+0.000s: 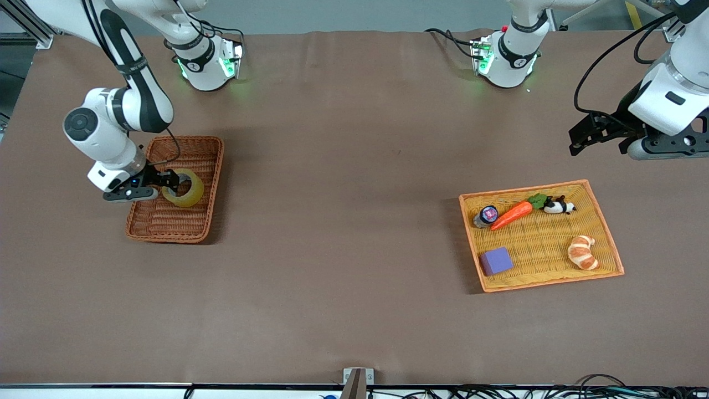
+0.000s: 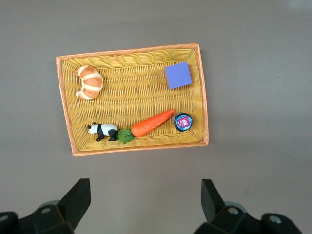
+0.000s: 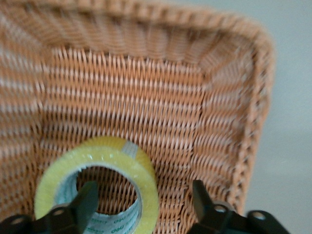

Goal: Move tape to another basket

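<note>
The tape [image 1: 194, 192], a yellowish roll with a grey core, lies tilted in the reddish-brown wicker basket [image 1: 166, 221] at the right arm's end of the table. My right gripper [image 1: 171, 180] is open and down in the basket. In the right wrist view, one finger [image 3: 87, 195] is inside the tape's [image 3: 141, 170] core and the other finger [image 3: 199, 192] is outside over the basket's floor [image 3: 122, 97], so the fingers straddle the roll's wall. My left gripper [image 1: 579, 141] waits open and empty over bare table beside the yellow-orange tray; its own view shows it open too [image 2: 144, 187].
The flat yellow-orange woven tray [image 1: 543, 244] lies at the left arm's end, also seen in the left wrist view [image 2: 131, 97]. It holds a croissant [image 1: 582, 252], a purple block [image 1: 496, 260], a carrot [image 1: 512, 214], a toy panda [image 1: 559, 206] and a small round jar [image 1: 486, 215].
</note>
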`<state>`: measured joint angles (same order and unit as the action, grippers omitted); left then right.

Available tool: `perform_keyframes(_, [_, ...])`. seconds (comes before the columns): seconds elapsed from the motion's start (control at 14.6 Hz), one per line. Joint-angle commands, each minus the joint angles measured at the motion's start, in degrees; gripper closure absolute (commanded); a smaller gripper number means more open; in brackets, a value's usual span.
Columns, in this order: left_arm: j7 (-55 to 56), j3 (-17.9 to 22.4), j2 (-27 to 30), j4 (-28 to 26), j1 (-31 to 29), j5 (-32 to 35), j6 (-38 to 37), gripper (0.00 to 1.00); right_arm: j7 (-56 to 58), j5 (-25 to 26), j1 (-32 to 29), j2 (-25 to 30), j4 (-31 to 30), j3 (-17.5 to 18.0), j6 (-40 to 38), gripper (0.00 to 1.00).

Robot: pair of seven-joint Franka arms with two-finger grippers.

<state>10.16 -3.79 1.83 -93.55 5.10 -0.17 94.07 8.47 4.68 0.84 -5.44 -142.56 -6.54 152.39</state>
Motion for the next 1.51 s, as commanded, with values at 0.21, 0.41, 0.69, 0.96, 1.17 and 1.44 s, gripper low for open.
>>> perform_keyframes(0.21, [-1.8, 0.5, 0.9, -1.3, -0.2, -0.3, 0.7, 0.0, -6.4, 0.2, -0.8, 6.4, 12.8, 1.2, -17.0, 0.0])
perform_keyframes(0.41, [-3.5, 0.5, 0.9, -1.2, -1.1, -0.2, 0.6, 0.0, -9.3, -0.1, 1.0, 6.1, 28.3, 1.4, -34.3, 0.0])
perform_keyframes(0.69, [-3.7, 0.4, 0.9, -1.1, -1.1, 0.3, 0.2, 0.0, -8.9, -1.8, 1.3, 5.1, 45.4, 1.4, -51.5, 0.0])
perform_keyframes(0.96, [-3.7, 0.2, 0.5, -1.3, -1.1, 0.3, 0.0, 0.0, -8.6, -3.7, 0.7, 5.2, 56.7, 1.3, -63.0, 0.0])
perform_keyframes(1.17, [-3.3, 0.1, 0.5, -1.2, -1.1, 0.3, 0.0, 0.0, -9.1, -3.7, 0.7, 5.3, 58.7, 1.1, -67.6, 0.0])
perform_keyframes(1.44, [-3.0, 0.1, 0.4, -1.2, -1.1, 0.3, 0.0, 0.0, -8.4, -4.1, -0.1, 5.5, 56.8, 1.4, -67.7, 0.0])
